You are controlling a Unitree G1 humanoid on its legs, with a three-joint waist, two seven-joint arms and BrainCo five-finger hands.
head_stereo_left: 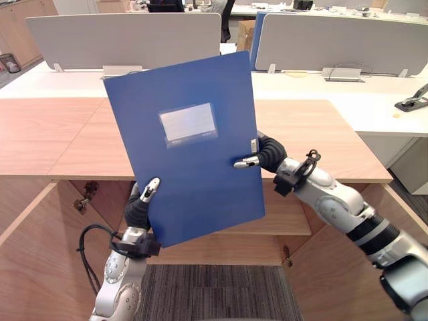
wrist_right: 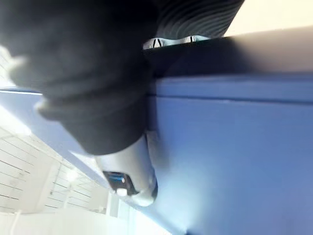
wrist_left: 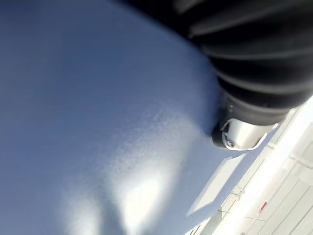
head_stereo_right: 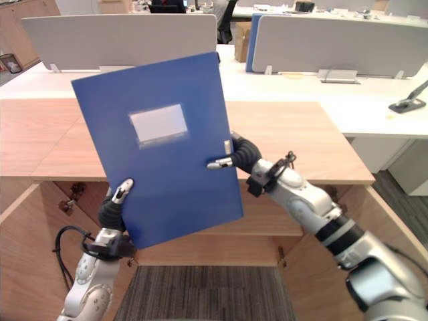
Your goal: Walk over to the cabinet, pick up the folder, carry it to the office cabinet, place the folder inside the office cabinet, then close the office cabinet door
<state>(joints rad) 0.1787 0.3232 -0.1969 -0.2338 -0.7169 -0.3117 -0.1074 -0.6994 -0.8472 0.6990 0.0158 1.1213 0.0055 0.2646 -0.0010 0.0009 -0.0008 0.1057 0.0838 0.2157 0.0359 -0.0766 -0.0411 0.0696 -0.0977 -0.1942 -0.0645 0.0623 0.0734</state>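
Note:
A blue folder (head_stereo_left: 190, 144) with a pale label is held upright in the air, tilted a little, in front of a wooden cabinet (head_stereo_left: 60, 140). My left hand (head_stereo_left: 142, 200) grips its lower left edge, thumb lying on the front face. My right hand (head_stereo_left: 261, 157) pinches the right edge near a small clasp, thumb across the front. The folder (head_stereo_right: 160, 140) hides the fingers behind it. Up close, the left wrist view shows the blue cover (wrist_left: 98, 122) and the right wrist view shows the folder's edge (wrist_right: 234, 147) under the thumb (wrist_right: 127, 171).
The cabinet stands with both doors swung out, left door (head_stereo_left: 30, 261) and right door (head_stereo_left: 334, 274), and an inner shelf (head_stereo_left: 287, 217) showing. Grey carpet (head_stereo_left: 214, 294) lies below. White desks with grey partitions (head_stereo_left: 127, 40) stand behind, a stapler (head_stereo_left: 413, 101) at the far right.

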